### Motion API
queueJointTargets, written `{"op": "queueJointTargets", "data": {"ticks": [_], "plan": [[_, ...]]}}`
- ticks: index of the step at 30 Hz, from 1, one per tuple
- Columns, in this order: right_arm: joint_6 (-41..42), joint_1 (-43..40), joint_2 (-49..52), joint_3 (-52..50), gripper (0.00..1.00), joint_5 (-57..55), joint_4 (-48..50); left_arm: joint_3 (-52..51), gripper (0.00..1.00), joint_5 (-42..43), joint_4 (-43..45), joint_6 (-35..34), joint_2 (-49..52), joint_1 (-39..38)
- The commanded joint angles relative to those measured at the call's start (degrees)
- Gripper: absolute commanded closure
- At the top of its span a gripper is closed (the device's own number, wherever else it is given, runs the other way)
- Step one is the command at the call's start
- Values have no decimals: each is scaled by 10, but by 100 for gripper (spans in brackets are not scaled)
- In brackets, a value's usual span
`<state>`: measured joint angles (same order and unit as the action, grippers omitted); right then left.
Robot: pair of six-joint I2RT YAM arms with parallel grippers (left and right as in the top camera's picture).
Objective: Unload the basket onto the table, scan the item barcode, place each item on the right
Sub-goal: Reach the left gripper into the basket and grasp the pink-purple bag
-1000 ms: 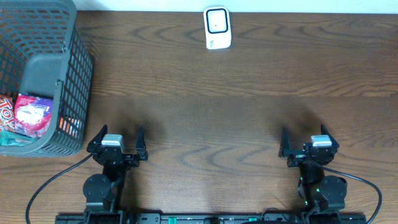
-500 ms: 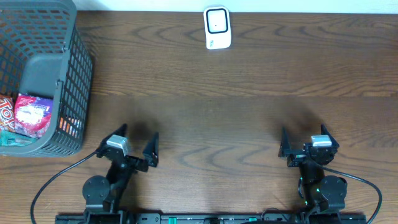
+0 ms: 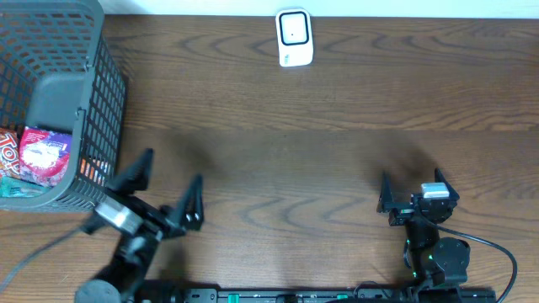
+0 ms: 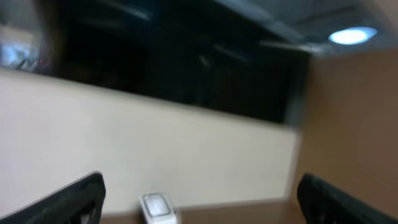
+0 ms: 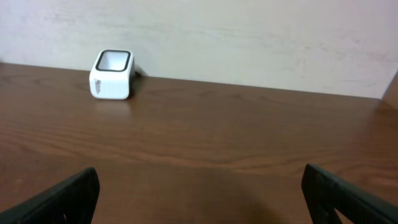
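We see a shiny red and white packet [image 3: 44, 154] in the grey mesh basket [image 3: 84, 101]; our left hand [image 3: 173, 167] and right hand [image 3: 412, 178] are wide open, empty.

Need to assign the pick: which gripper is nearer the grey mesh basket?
Left. The left gripper hangs just beside the near corner of the grey mesh basket; the right gripper sits far across the table.

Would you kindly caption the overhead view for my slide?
Left tool and right tool open, empty; left beside the basket of packets, scanner at table's far edge.
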<state>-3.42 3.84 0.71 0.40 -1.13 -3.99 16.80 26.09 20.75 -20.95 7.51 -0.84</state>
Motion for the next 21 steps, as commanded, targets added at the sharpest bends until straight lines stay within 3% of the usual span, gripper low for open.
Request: {"op": "queueJointTargets", "data": {"ticks": [1, 4, 6, 11, 14, 21], "plan": [[-5, 0, -4, -1, 1, -5, -3, 163, 3, -103, -110, 87, 131, 2], [-5, 0, -4, -1, 1, -5, -3, 356, 2, -133, -249, 155, 313, 6], [-5, 0, -4, -1, 1, -5, -3, 527, 2, -181, -365, 156, 452, 35], [-5, 0, -4, -1, 1, -5, -3, 823, 2, -159, -542, 158, 686, 141], [-5, 0, -4, -1, 1, -5, -3, 925, 2, -120, -638, 163, 771, 188], [-5, 0, -4, -1, 1, -5, -3, 938, 2, -221, -716, 167, 831, 289]]}}
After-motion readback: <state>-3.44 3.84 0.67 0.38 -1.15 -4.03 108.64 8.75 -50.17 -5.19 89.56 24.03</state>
